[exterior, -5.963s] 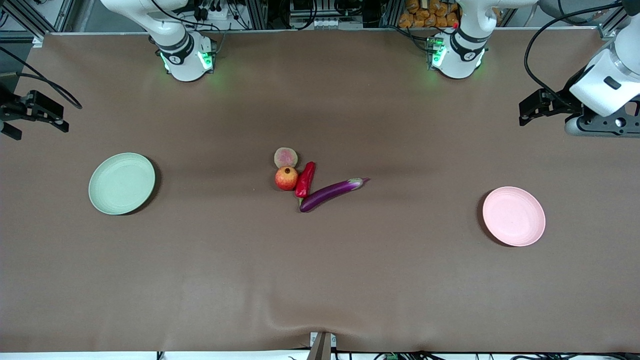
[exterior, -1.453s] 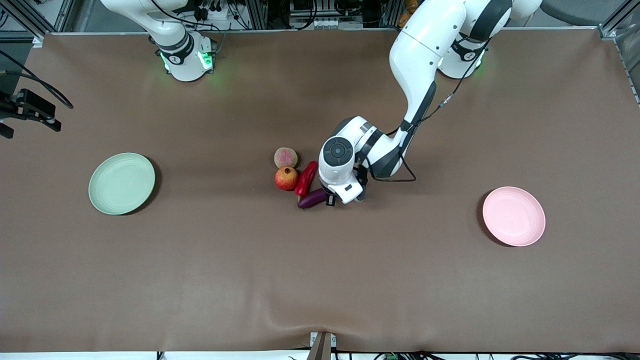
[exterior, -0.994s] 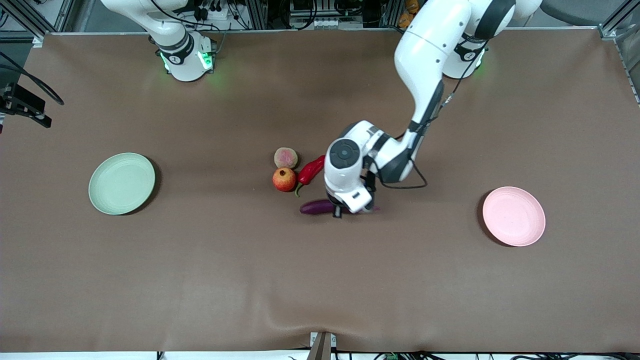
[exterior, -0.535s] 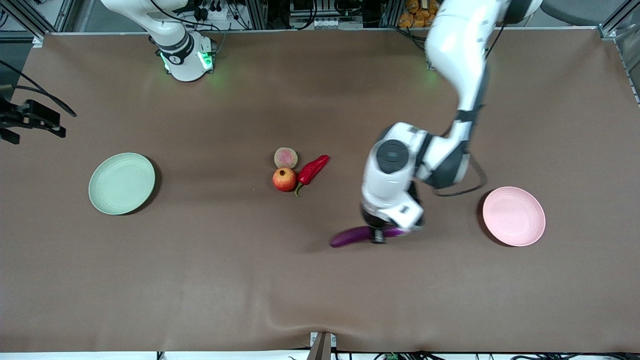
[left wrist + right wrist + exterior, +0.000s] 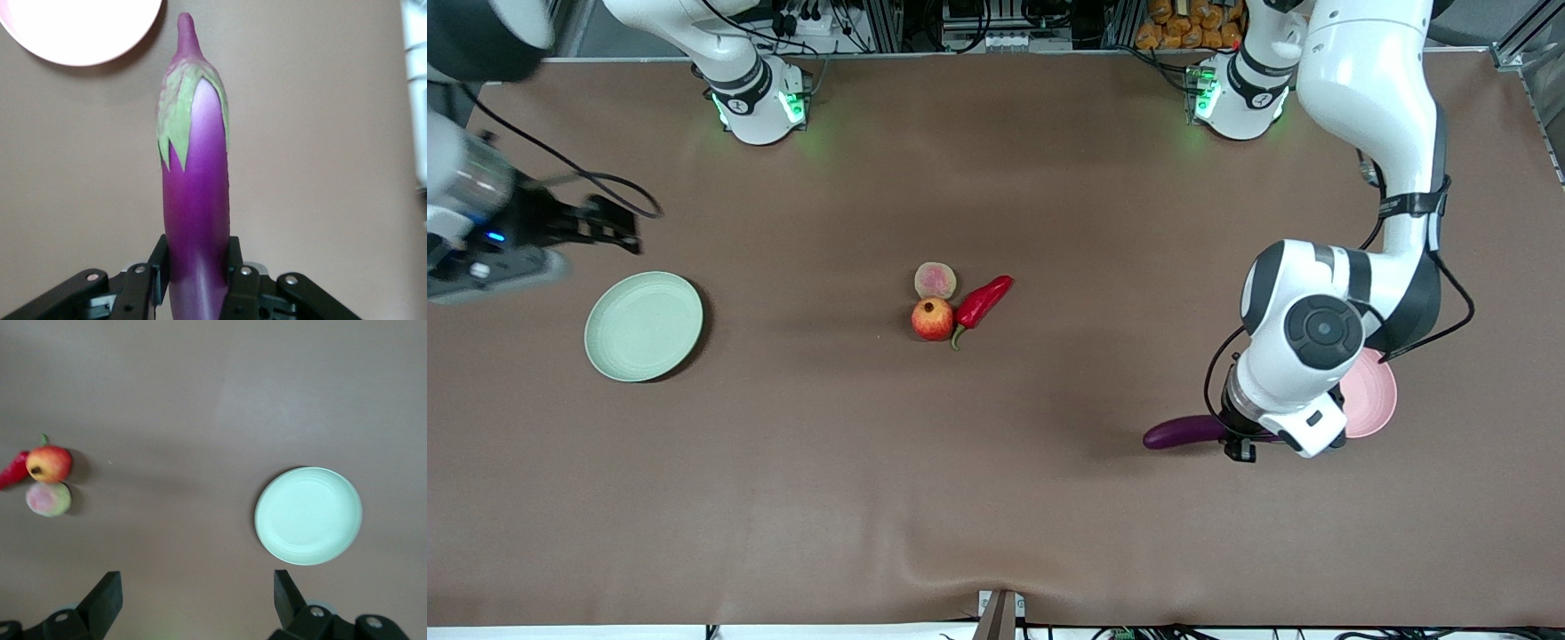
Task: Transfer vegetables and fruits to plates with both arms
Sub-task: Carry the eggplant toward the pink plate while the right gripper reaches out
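The eggplant [image 5: 197,220] has smooth, glossy purple skin, and the chili pepper [image 5: 980,302] shines red. The green plate [image 5: 308,515] and pink plate [image 5: 1376,396] look matt, like plastic. A matt brown cloth-like sheet covers the tabletop [image 5: 996,498].

My two arms are glossy white with black joint bands; the left arm [image 5: 1369,116] trails a thin black cable. Both bases glow green. My grippers are matte black, silver screw heads on the left gripper [image 5: 195,283].

Table [image 5: 996,498] carries two plates [image 5: 643,326], pomegranate [image 5: 933,319], chili [image 5: 980,302], apparently peach [image 5: 935,280].
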### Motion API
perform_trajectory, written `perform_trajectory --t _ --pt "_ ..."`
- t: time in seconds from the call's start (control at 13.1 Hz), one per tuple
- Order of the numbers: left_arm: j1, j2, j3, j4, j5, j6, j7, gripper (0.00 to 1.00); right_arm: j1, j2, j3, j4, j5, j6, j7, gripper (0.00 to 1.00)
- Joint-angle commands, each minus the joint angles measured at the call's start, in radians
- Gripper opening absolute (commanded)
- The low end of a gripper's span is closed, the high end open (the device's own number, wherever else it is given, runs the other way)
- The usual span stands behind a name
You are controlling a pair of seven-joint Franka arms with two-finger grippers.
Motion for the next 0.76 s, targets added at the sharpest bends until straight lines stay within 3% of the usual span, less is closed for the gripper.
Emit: perform_trajectory --t 0.0,0.23,0.46,0.69 --pt "-0.005 -0.042 -0.008 -0.063 0.015 -0.06 0.106 0.09 0.038 0.097 -0.01 0.053 0.061 0.038 0.078 1.0" --pt "0.011 -0.154 -0.008 -0.218 0.015 -0.056 0.229 0.06 0.09 0.199 -0.01 0.054 0.117 0.119 0.188 1.0" --pt "0.053 -0.228 -0.005 -0.38 0.033 0.034 0.37 0.07 0.222 0.29 -0.01 0.05 0.146 0.204 0.499 1.0" --pt "0.105 -0.208 -0.007 -0.418 0.097 0.064 0.542 0.07 0.348 0.396 -0.01 0.038 0.146 0.29 0.656 1.0"
